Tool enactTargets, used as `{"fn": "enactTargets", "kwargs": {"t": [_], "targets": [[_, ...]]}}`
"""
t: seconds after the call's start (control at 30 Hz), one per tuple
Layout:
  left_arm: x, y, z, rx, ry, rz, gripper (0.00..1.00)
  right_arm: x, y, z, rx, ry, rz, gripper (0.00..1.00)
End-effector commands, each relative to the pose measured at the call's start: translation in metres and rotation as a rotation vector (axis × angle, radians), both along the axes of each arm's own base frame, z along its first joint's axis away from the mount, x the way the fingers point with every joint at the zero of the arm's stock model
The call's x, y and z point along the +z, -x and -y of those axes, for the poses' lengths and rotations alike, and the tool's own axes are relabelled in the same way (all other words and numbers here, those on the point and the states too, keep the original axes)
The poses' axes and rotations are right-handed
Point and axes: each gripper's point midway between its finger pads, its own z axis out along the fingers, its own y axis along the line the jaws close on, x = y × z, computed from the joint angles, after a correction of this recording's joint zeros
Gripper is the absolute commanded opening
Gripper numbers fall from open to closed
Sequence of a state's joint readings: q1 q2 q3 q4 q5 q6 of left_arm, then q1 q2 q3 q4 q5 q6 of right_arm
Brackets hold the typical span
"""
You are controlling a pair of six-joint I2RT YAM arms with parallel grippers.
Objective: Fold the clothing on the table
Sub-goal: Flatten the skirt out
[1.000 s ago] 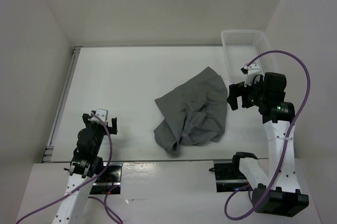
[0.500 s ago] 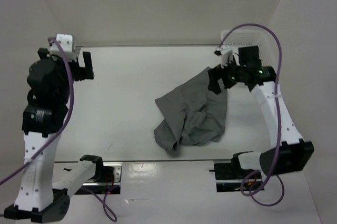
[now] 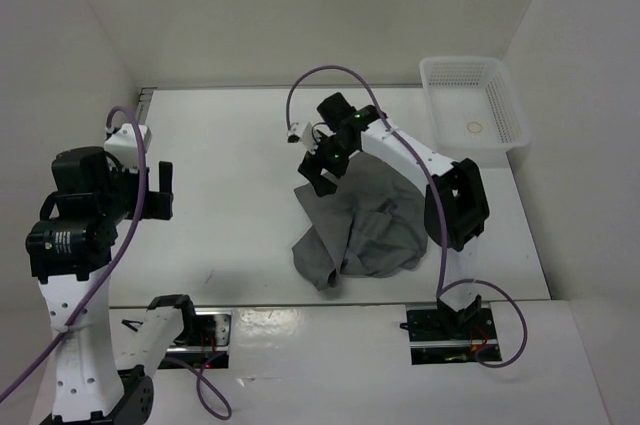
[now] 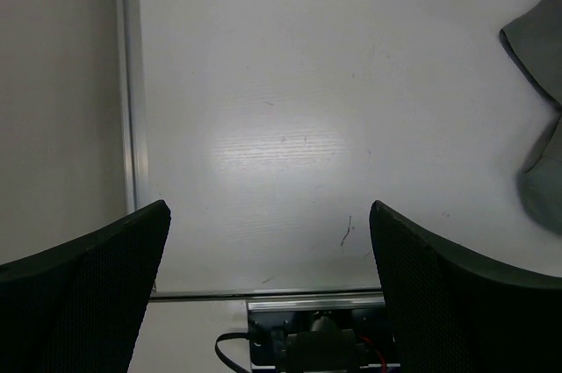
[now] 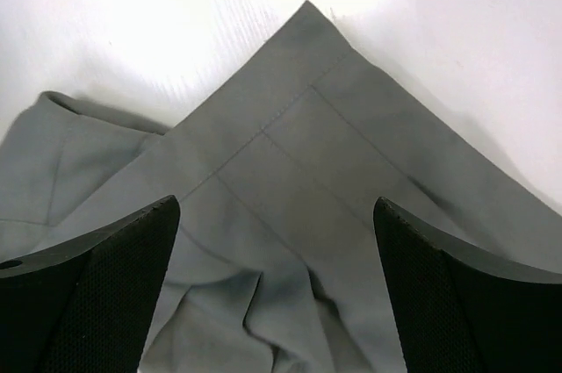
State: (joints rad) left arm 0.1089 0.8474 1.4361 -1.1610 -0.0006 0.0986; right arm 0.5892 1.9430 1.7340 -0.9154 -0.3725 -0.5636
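From the overhead camera, the grey skirt (image 3: 370, 230) lies crumpled near the middle of the table (image 3: 230, 155), closer to the near edge, with one pointed corner reaching toward the far side. The right arm stretches across from its base and holds the right gripper (image 3: 318, 173) over the skirt's far left part, its jaws spread. At the left side the other arm stands raised, the left gripper (image 3: 152, 193) well apart from the cloth and likewise spread wide. A white mesh basket (image 3: 432, 105) sits at the far right corner. In the left wrist camera, the two dark fingers (image 4: 97, 276) stand far apart over bare white tabletop, nothing between them; a metal rail (image 4: 130, 83) runs along the table's left edge, and only the skirt's edge (image 4: 537, 184) shows at the right border. In the right wrist camera, the fingers (image 5: 97, 285) are open on either side of a pointed, seamed corner of the skirt (image 5: 290, 154), which lies flat on the table with folds bunched toward the near left; whether the tips touch the cloth cannot be told.
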Motion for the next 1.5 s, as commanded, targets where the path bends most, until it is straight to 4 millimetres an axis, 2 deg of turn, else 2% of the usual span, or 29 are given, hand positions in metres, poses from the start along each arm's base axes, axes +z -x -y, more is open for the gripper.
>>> {"fn": "enactTargets", "kwargs": {"t": [0.0,0.17,0.27,0.33,0.57,0.63,0.67,0.77,0.9,0.93,1.07,1.1,1.17,1.2,1.23,1.3,1.33,1.37,1.4,1.43,1.47], "targets": [[0.004,0.01,0.005,0.003,0.045,0.002,1.0,0.006,-0.019,-0.022,0.093,-0.068,0.087,0.94],[-0.001,0.009,-0.001,0.038,0.054,-0.007,1.0,-0.026,-0.026,-0.024,0.178,-0.032,0.085,0.89],[0.0,0.011,-0.004,0.056,0.051,0.011,1.0,-0.037,-0.029,-0.03,0.224,-0.037,0.082,0.89],[-0.001,0.009,-0.003,0.055,0.057,0.023,1.0,-0.033,-0.033,-0.034,0.246,-0.051,0.101,0.89],[0.001,0.013,-0.002,0.043,0.053,0.056,1.0,-0.064,-0.034,-0.051,0.37,-0.026,0.111,0.89],[0.001,0.013,-0.004,0.054,0.052,0.056,1.0,-0.068,-0.035,-0.057,0.387,-0.028,0.12,0.89],[0.001,0.013,-0.006,0.065,0.052,0.056,1.0,-0.064,-0.036,-0.06,0.39,-0.041,0.127,0.89],[0.001,0.014,-0.007,0.072,0.047,0.055,1.0,-0.075,-0.044,-0.065,0.409,-0.04,0.142,0.89],[0.002,0.016,-0.01,0.097,0.045,0.064,1.0,-0.093,-0.048,-0.066,0.448,-0.026,0.146,0.89],[0.003,0.018,-0.01,0.096,0.044,0.073,1.0,-0.089,-0.05,-0.068,0.448,-0.03,0.156,0.89],[0.003,0.018,-0.011,0.106,0.043,0.074,1.0,-0.108,-0.053,-0.068,0.453,-0.013,0.148,0.87],[0.005,0.017,-0.012,0.105,0.041,0.083,1.0,-0.108,-0.053,-0.068,0.462,-0.012,0.154,0.85],[0.005,0.017,-0.013,0.115,0.041,0.083,1.0,-0.122,-0.054,-0.066,0.46,0.003,0.141,0.81],[0.005,0.017,-0.013,0.115,0.041,0.083,1.0,-0.124,-0.052,-0.071,0.47,0.002,0.14,0.78],[0.005,0.017,-0.013,0.115,0.041,0.083,1.0,-0.133,-0.053,-0.07,0.467,0.017,0.137,0.64],[0.001,0.017,-0.015,0.123,0.038,0.071,1.0,-0.135,-0.052,-0.074,0.475,0.028,0.143,0.45],[0.001,0.017,-0.015,0.123,0.038,0.071,1.0,-0.139,-0.05,-0.078,0.472,0.038,0.138,0.26],[0.003,0.016,-0.017,0.131,0.03,0.079,1.0,-0.146,-0.048,-0.074,0.46,0.06,0.117,0.16],[0.0,0.016,-0.017,0.131,0.032,0.071,1.0,-0.146,-0.039,-0.083,0.475,0.069,0.118,0.05],[0.0,0.016,-0.019,0.139,0.027,0.07,1.0,-0.146,-0.038,-0.086,0.433,0.074,0.11,0.0],[0.001,0.015,-0.021,0.153,0.027,0.079,1.0,-0.146,-0.039,-0.088,0.412,0.09,0.122,0.0]]}}
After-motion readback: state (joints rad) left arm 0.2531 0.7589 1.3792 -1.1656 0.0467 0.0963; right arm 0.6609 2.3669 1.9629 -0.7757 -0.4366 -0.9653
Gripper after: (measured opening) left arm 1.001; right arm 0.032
